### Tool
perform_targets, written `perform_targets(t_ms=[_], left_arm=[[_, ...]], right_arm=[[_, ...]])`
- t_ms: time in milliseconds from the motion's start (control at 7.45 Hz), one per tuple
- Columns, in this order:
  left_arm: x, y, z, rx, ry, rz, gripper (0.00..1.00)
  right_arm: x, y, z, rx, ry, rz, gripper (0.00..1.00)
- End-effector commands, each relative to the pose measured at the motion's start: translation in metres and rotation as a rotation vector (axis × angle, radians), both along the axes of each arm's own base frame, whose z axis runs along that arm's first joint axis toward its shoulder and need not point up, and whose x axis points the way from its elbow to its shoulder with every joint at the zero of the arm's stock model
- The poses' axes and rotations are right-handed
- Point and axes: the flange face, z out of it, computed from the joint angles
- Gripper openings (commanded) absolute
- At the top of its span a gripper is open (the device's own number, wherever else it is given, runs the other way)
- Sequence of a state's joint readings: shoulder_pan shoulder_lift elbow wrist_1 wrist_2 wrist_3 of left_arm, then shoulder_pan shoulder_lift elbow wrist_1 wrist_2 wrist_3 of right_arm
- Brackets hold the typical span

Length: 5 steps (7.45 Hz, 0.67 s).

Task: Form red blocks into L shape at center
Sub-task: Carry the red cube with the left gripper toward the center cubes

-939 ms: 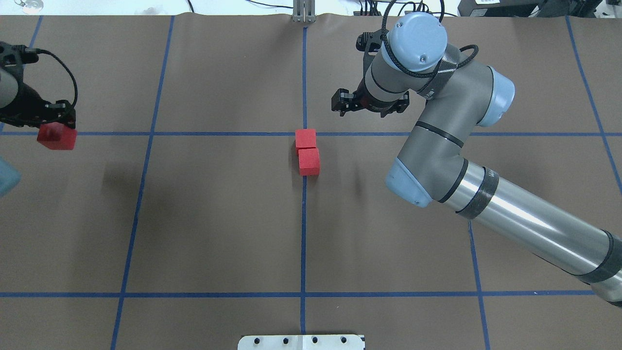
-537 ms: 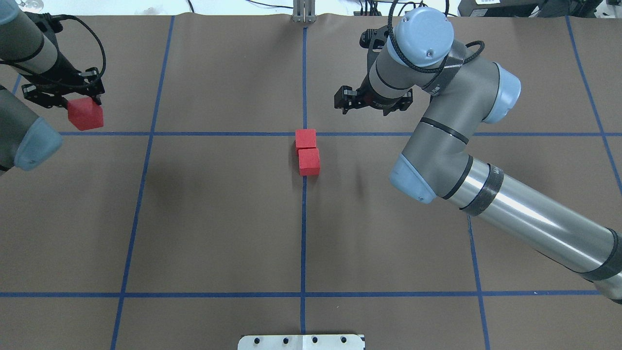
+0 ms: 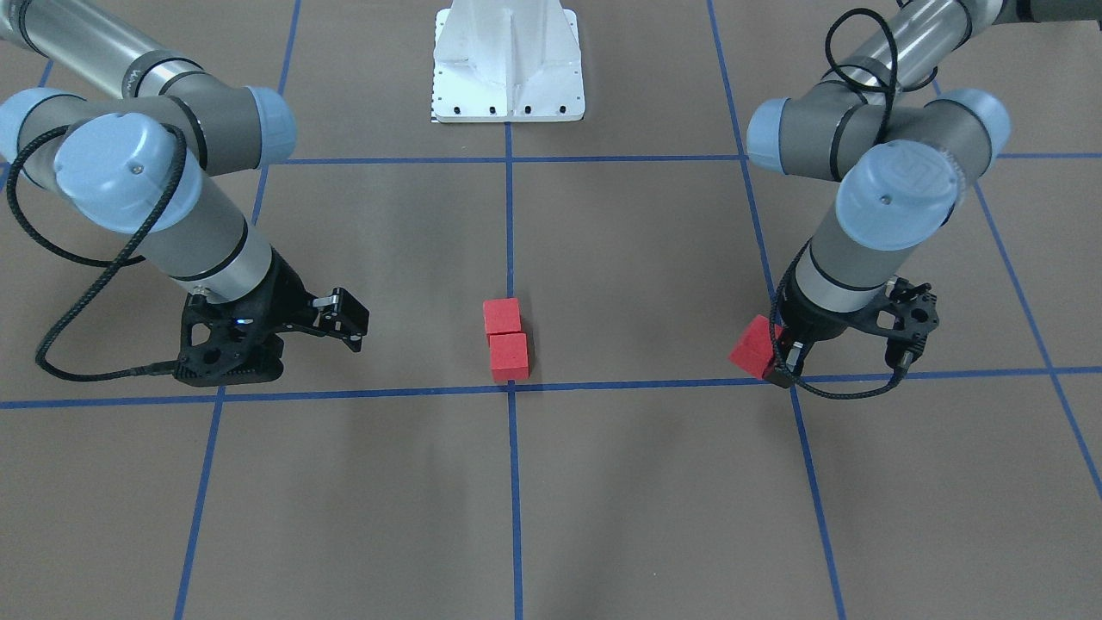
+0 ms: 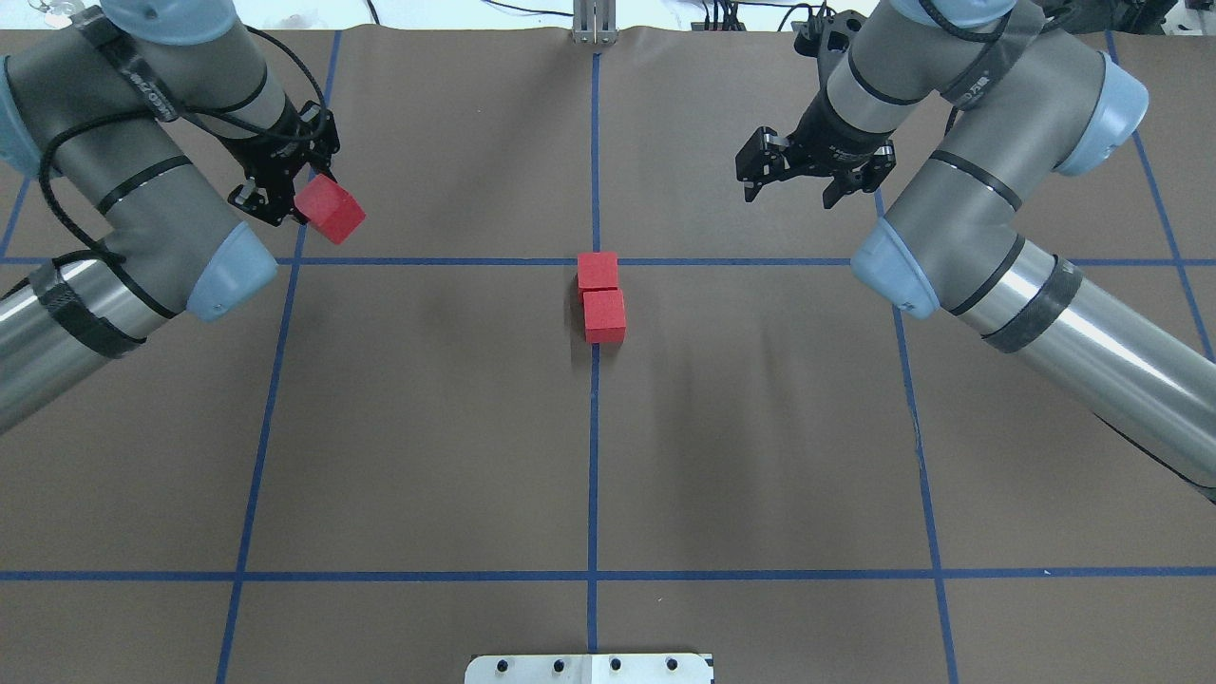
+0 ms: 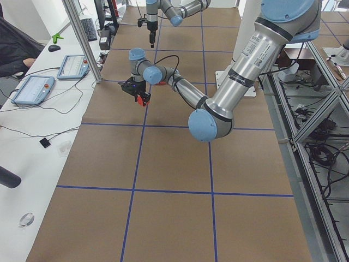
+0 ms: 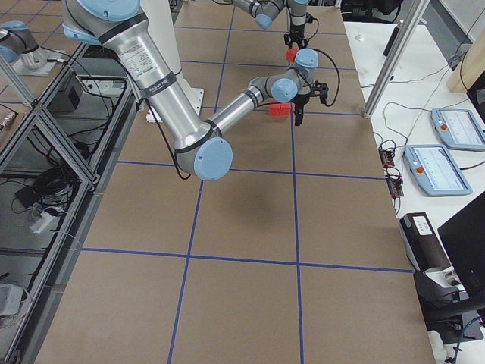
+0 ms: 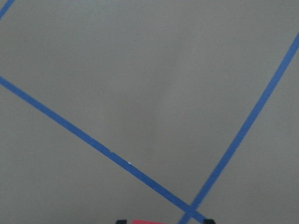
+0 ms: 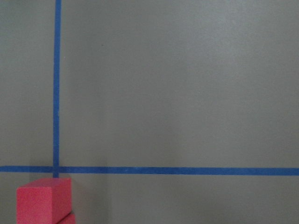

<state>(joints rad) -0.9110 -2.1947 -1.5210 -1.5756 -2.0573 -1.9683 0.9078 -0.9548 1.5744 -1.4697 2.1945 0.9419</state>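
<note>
Two red blocks [image 4: 598,271] [image 4: 604,315] lie touching in a short line at the center tape crossing [image 3: 510,387], also seen in the front view [image 3: 502,316] [image 3: 508,356]. The far one shows in the right wrist view [image 8: 44,200]. My left gripper [image 4: 318,201] is shut on the third red block [image 4: 330,209] and holds it tilted above the floor, one grid square left of center; the front view shows it too [image 3: 753,346]. My right gripper [image 4: 788,195] is open and empty, right of and beyond the center.
The white robot base plate [image 4: 589,668] sits at the near edge of the brown grid. A metal post [image 4: 594,24] stands at the far edge. A side desk with tablets [image 5: 32,90] runs along the far side.
My left arm has swung in from the left edge, carrying its red block right, toward the center. My right arm has pulled away to the right. The two center blocks have not moved.
</note>
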Motion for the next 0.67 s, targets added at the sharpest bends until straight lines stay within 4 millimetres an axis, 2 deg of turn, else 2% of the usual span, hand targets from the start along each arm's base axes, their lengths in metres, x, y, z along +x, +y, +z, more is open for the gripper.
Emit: perform_targets(t_ms=[0,134,402,537], left_arm=[[0.033,0.002,-0.007,-0.146,0.005,-0.122,0.00],[0.053,0.013,-0.014,-0.181,0.012,-0.145,0.00],[0.074,0.022,-0.036,-0.260,0.010,-0.255,0.00],[0.102,0.032,-0.053,-0.282,0.013,-0.247,0.00]], right_arm=[[0.013,-0.004,0.004,0.012,-0.004,0.001,0.99],[0.019,0.002,0.006,0.019,-0.006,0.004,0.99],[0.015,0.005,0.011,0.010,-0.004,-0.009,0.99],[0.006,0.010,0.011,0.012,-0.001,-0.022,0.99]])
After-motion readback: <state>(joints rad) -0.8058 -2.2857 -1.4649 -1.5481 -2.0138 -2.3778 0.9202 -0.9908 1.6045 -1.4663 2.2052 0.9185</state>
